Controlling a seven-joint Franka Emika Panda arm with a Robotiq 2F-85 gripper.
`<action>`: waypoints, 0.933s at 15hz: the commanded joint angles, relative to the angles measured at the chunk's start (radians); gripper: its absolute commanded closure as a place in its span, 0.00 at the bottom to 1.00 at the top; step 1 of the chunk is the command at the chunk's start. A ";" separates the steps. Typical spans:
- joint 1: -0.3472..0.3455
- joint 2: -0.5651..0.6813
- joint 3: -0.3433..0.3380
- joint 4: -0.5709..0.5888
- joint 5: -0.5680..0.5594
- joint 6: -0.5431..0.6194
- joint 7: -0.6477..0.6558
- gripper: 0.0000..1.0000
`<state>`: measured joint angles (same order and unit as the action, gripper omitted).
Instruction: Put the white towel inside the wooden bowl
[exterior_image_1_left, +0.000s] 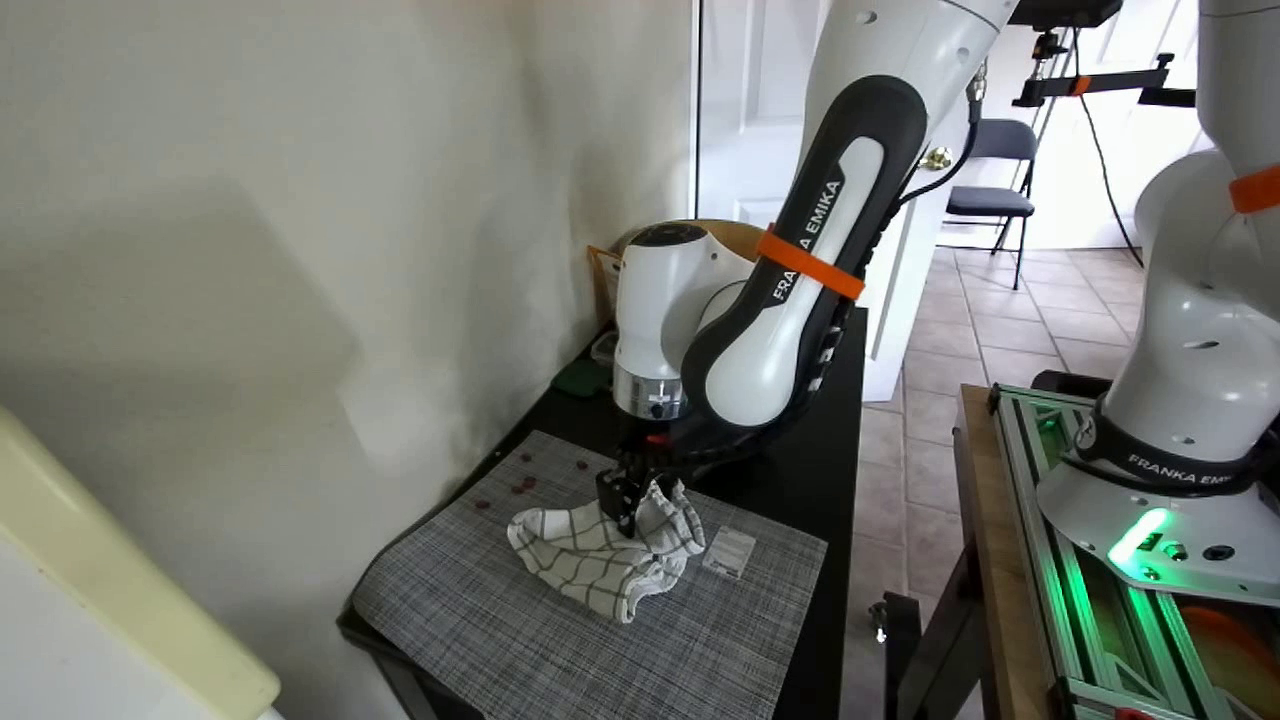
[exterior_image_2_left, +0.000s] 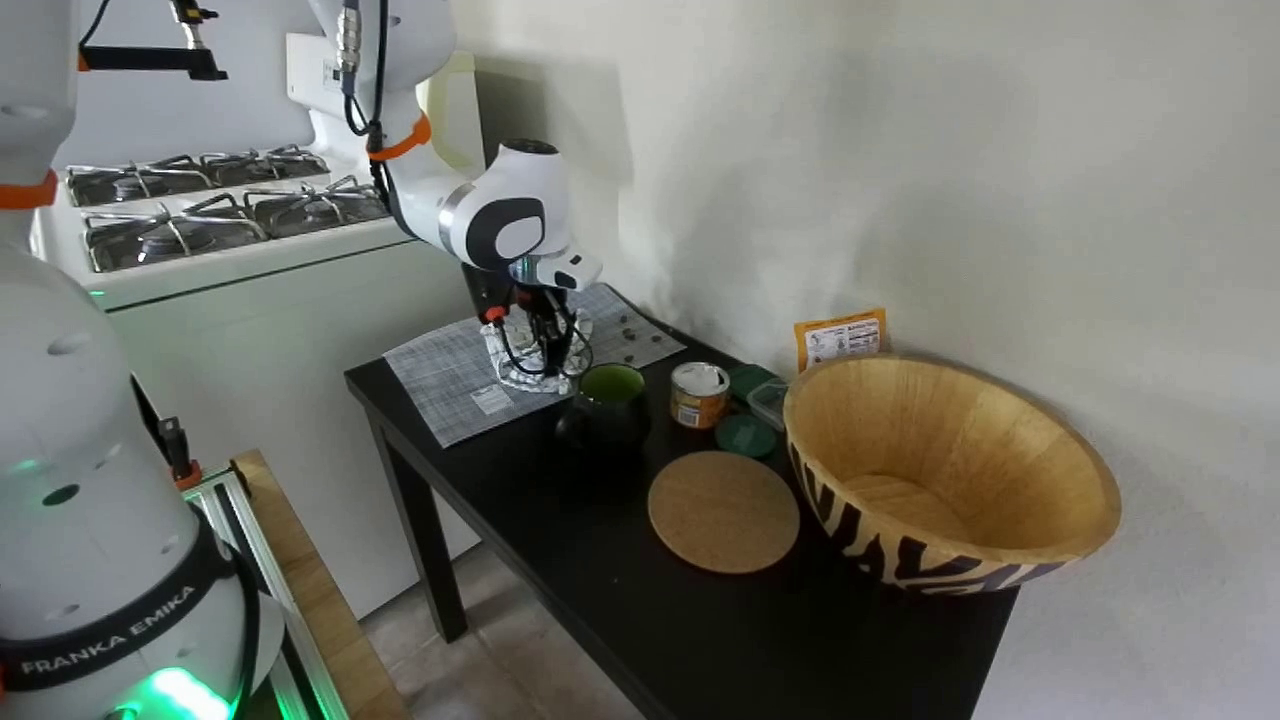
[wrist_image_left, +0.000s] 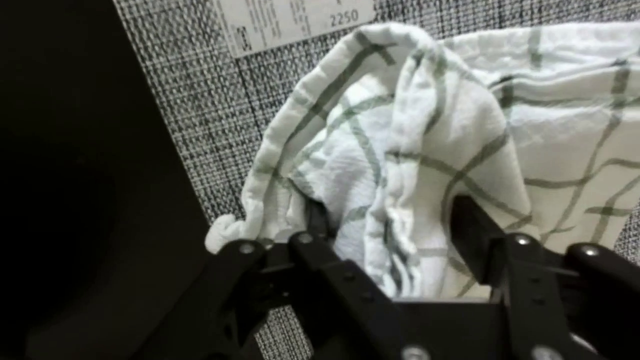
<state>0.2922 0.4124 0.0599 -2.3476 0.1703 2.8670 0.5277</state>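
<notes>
The white towel with grey-green check lines lies crumpled on the grey placemat, seen in both exterior views (exterior_image_1_left: 600, 575) (exterior_image_2_left: 506, 365) and filling much of the wrist view (wrist_image_left: 565, 145). My gripper (wrist_image_left: 390, 215) points down at the towel, fingers wide apart with a bunched fold between them. The left fingertip is partly covered by cloth. In both exterior views the gripper (exterior_image_1_left: 622, 500) (exterior_image_2_left: 552, 345) is down in the towel. The wooden bowl (exterior_image_2_left: 900, 420) with dark stripes stands at the table's far end from the towel; the arm mostly hides it in an exterior view (exterior_image_1_left: 738, 236).
A dark mug (exterior_image_2_left: 606, 425) stands close to the gripper. A can (exterior_image_2_left: 699, 396), green lid (exterior_image_2_left: 746, 436) and round board (exterior_image_2_left: 724, 512) lie between towel and bowl. An orange packet (exterior_image_2_left: 842, 338) leans by the wall. The placemat (exterior_image_1_left: 450, 585) bears small reddish discs (exterior_image_1_left: 524, 486).
</notes>
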 joint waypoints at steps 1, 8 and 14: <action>0.044 0.039 -0.040 0.030 -0.021 0.016 0.026 0.65; 0.063 -0.016 -0.052 0.013 -0.030 -0.013 0.020 0.96; 0.115 -0.240 -0.147 -0.119 -0.193 -0.031 0.048 0.96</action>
<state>0.3696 0.3328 -0.0297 -2.3582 0.0709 2.8650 0.5348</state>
